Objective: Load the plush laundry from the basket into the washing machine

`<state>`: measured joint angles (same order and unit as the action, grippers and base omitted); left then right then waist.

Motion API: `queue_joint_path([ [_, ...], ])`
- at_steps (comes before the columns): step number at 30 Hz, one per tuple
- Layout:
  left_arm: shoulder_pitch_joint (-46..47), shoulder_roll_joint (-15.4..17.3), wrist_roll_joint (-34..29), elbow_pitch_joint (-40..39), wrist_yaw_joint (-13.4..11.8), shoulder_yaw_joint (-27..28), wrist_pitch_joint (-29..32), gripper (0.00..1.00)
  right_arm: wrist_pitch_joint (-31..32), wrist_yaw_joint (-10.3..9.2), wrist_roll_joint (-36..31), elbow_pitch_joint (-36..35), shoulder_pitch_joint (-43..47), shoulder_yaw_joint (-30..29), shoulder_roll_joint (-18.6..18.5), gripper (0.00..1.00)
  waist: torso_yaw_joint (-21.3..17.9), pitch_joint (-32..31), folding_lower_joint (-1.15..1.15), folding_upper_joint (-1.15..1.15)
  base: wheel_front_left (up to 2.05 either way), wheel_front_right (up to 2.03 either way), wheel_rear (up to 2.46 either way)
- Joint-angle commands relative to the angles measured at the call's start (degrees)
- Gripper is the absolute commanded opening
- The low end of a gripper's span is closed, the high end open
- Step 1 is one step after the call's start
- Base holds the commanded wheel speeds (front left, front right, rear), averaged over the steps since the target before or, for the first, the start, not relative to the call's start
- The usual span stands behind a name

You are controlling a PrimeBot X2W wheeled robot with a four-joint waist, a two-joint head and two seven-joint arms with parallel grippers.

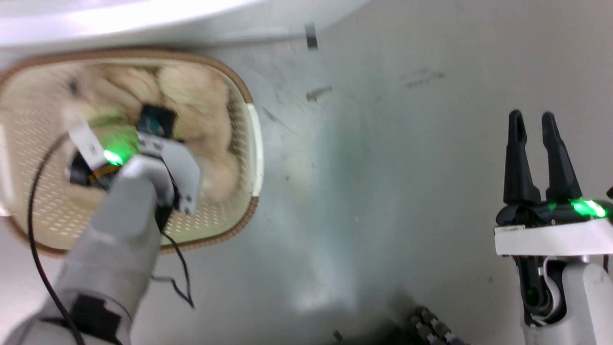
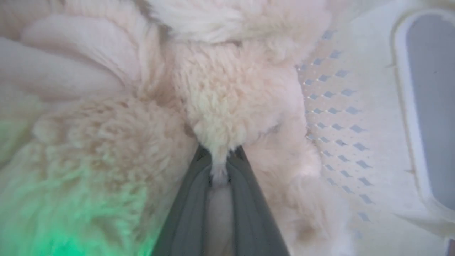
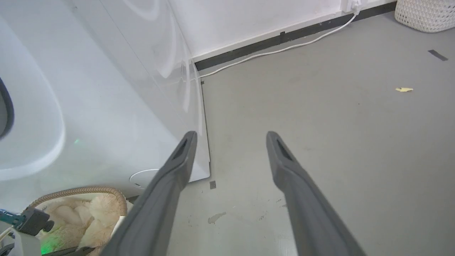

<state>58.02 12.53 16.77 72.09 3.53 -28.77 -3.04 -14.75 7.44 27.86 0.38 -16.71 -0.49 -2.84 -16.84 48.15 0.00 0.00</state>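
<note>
The left fingers (image 2: 192, 206) are clenched on a small tuft of shaggy pile at the tip of one rounded limb of the plush laundry (image 2: 231, 92). The toy lies inside the basket (image 2: 341, 117), close to its perforated wall. The bite looks shallow, mostly fur and little stuffing, so I judge it could slip under the toy's weight.

To do this step well, lift slowly and straight up, watching whether the limb stretches or the tuft slides. If it slides, release and regrip deeper around the limb. The toy fills much of the basket, so it should clear the brown rim before any sideways swing, or the light basket may be dragged along.

The right fingers (image 3: 167, 185) stand spread wide and empty over the grey floor (image 3: 320, 124), beside the washing machine (image 3: 106, 89). They are free to steady the basket or support the toy's hanging body.
</note>
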Motion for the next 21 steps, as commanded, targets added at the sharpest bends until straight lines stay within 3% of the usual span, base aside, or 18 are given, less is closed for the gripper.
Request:
queue_joint_path([
  [1, -1.39, -0.41, 0.54, -0.32, -0.15, 0.42, -2.01, 0.00, -0.25, 0.05, -0.85, 0.07, 1.09, -0.43, -0.04, 1.00, 2.63, -5.32, 0.00, 0.00, 0.00, 0.00, 0.00],
  [6, -6.67, -2.31, 2.78, -0.68, 0.12, 1.74, -8.96, 0.00, -0.25, 0.05, -3.81, 0.21, 4.09, -1.71, -0.04, 1.00, 5.77, -14.03, 0.00, 0.00, 0.00, 0.00, 0.00],
  [12, -13.95, -3.50, 4.04, -4.74, 0.62, 2.50, -11.82, 0.00, -0.25, 0.05, -7.28, 0.28, 8.45, -2.75, -0.04, 1.00, 9.32, -23.97, 0.00, 0.00, 0.00, 0.00, 0.00],
  [21, -29.78, -2.40, 4.51, -27.72, -0.68, 8.09, -11.94, 0.00, -0.25, 0.05, -9.18, -0.15, 14.86, -3.26, -0.04, 1.00, 13.25, -33.33, 0.00, 0.00, 0.00, 0.00, 0.00],
])
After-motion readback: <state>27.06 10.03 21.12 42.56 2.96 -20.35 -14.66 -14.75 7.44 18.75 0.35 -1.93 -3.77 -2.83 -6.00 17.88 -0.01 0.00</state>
